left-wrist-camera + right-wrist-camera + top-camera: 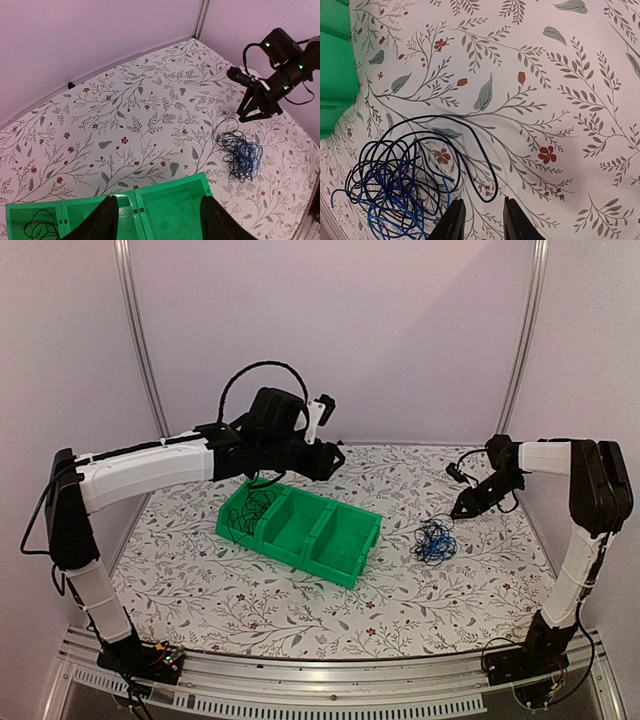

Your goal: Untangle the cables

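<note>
**Item: cable tangle (395, 185).** One knot of thin blue and black wires on the floral table (200, 580). It lies just beside and to one side of the right gripper (481, 200), below its tips. One black loop (470, 130) strays out of the knot and curves round to end right at the gap between the fingers. How many separate wires the knot holds cannot be told: at least one blue and one black.

**Item: loose black cable (39, 226).** One, coiled in the end compartment of the green bin (345, 575), below and to the side of the left gripper (157, 200).

**Item: green bin.** One, with three compartments. The other two show nothing inside.

**Item: right gripper.** Jaws narrowly parted, with bare table showing between them and no wire clamped.

**Item: left gripper.** Jaws partly open and holding nothing. It hangs over the bin, well apart from the knot.

**Risks, judged.**
- The jaws may pinch the stray black loop together with a neighbouring strand. The whole knot would then lift as one lump, or draw tighter.
- The wires are thin, so the fingers may shut on the tablecloth and miss.
- Nothing pins the knot, so a pull would likely drag it towards the table edge.
</note>
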`<move>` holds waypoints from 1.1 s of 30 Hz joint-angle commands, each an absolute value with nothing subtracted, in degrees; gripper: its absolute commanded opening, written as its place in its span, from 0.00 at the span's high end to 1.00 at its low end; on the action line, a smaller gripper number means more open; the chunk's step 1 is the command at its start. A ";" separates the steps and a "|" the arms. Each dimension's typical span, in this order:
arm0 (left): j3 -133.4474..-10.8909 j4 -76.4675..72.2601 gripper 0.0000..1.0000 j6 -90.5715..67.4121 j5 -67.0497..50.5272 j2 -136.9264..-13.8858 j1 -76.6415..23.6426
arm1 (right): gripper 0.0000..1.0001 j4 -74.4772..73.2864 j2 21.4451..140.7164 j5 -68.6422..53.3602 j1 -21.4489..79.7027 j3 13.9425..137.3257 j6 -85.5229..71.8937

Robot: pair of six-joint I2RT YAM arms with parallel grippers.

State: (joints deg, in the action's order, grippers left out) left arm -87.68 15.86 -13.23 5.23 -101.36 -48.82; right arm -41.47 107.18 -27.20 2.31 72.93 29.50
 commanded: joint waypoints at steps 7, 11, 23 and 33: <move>-90.75 15.41 0.43 -13.60 5.16 -101.77 -50.23 | 0.79 -41.13 117.62 -32.73 1.76 81.41 29.13; -91.82 14.24 0.43 -12.72 4.03 -103.05 -50.19 | 1.00 -44.90 115.97 -34.87 1.75 83.05 30.45; -102.39 3.40 0.41 -11.03 -4.16 -112.80 -52.06 | 1.00 -59.51 87.80 -44.92 1.48 92.90 33.23; -113.56 -10.26 0.37 -10.82 -17.96 -122.59 -57.05 | 1.00 -65.07 79.13 -45.86 1.49 101.96 33.69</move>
State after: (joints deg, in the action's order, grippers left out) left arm -109.51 -2.28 -10.87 -10.37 -119.31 -54.74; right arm -61.21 78.65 -44.38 1.54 100.33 33.63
